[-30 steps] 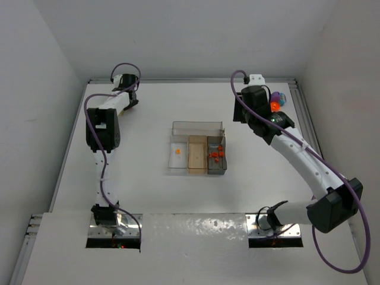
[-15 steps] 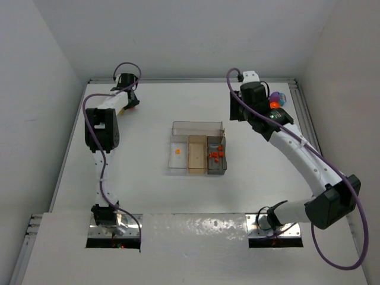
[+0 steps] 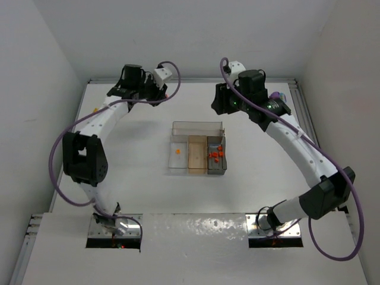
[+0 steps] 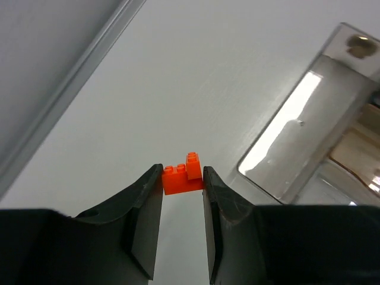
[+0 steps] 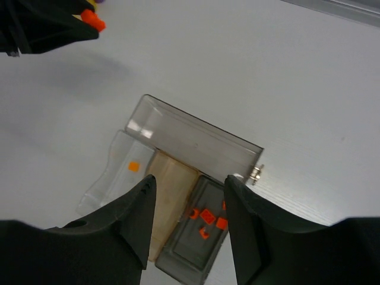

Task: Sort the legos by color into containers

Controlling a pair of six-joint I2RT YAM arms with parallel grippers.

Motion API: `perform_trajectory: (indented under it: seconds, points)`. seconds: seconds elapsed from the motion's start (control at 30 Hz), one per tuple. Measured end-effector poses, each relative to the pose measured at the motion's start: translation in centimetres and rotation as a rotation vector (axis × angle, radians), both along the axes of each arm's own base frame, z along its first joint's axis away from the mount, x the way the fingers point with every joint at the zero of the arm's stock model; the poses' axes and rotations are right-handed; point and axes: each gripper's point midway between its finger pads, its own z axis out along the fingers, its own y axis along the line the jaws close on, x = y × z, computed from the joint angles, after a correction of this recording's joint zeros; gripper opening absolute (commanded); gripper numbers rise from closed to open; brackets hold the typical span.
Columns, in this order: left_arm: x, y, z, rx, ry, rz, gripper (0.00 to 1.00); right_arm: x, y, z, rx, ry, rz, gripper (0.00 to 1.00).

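Above the white table [image 4: 178, 89], left gripper [image 4: 181, 174] pinches a studded orange-red brick [image 4: 183, 180]; right gripper [image 5: 189, 181] gapes empty.

Bright orange-red brick [image 4: 183, 178], plain white worktop [image 3: 136, 154], white-and-black arms [image 3: 297, 151]. Tray [image 3: 197, 126] mostly clear, plus a tan section [image 3: 196, 155] and a grey section [image 3: 217, 168], with more orange-red bits [image 3: 216, 154].

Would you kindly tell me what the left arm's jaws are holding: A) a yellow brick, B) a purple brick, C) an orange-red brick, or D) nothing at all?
C, since the left wrist view shows an orange-red brick pinched between the jaws above the bare table.
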Motion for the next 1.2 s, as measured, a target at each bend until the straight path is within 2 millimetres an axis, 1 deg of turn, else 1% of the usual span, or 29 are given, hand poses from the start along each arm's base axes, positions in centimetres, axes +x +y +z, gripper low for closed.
perform_trajectory:
  seconds: [0.03,0.07,0.13,0.2,0.3,0.43,0.53,0.63,0.77,0.87,1.0,1.2]
  points:
    - [-0.9,-1.0,1.6,-0.007,-0.048,-0.082,0.00,0.0,0.8,0.3,0.038,0.002,0.024,0.49]
    - [-1.7,-1.6,2.6,-0.009,-0.079,-0.138,0.00,0.0,1.2,0.3,0.058,0.006,0.033,0.49]
    - [-3.7,-2.3,4.0,-0.010,-0.128,-0.240,0.00,-0.1,2.3,0.3,0.114,0.010,0.061,0.50]
    - [-5.7,-3.0,4.7,-0.007,-0.164,-0.337,0.00,-0.4,3.1,-0.2,0.162,0.027,0.081,0.51]
    - [-8.6,-3.7,5.2,-0.010,-0.220,-0.467,0.00,-1.0,4.2,-1.4,0.225,0.062,0.116,0.54]
    - [-12.8,-4.2,4.9,-0.012,-0.289,-0.584,0.00,-2.2,5.5,-2.9,0.325,0.105,0.151,0.60]
    - [-14.6,-4.6,4.6,-0.013,-0.318,-0.631,0.00,-3.0,6.7,-3.3,0.421,0.130,0.182,0.67]
    - [-14.8,-4.9,4.5,-0.017,-0.334,-0.647,0.00,-3.6,8.2,-2.9,0.488,0.148,0.228,0.70]
    - [-14.5,-5.1,4.9,-0.013,-0.364,-0.653,0.00,-4.1,10.8,-1.9,0.539,0.157,0.310,0.70]
    - [-14.3,-5.2,5.1,-0.011,-0.379,-0.652,0.00,-4.2,12.5,-1.9,0.556,0.178,0.352,0.68]
    - [-14.0,-5.3,5.5,-0.010,-0.398,-0.652,0.00,-4.2,13.9,-2.7,0.567,0.222,0.365,0.69]
    - [-14.1,-5.5,5.6,-0.011,-0.408,-0.659,0.00,-3.6,15.0,-3.7,0.580,0.261,0.365,0.69]
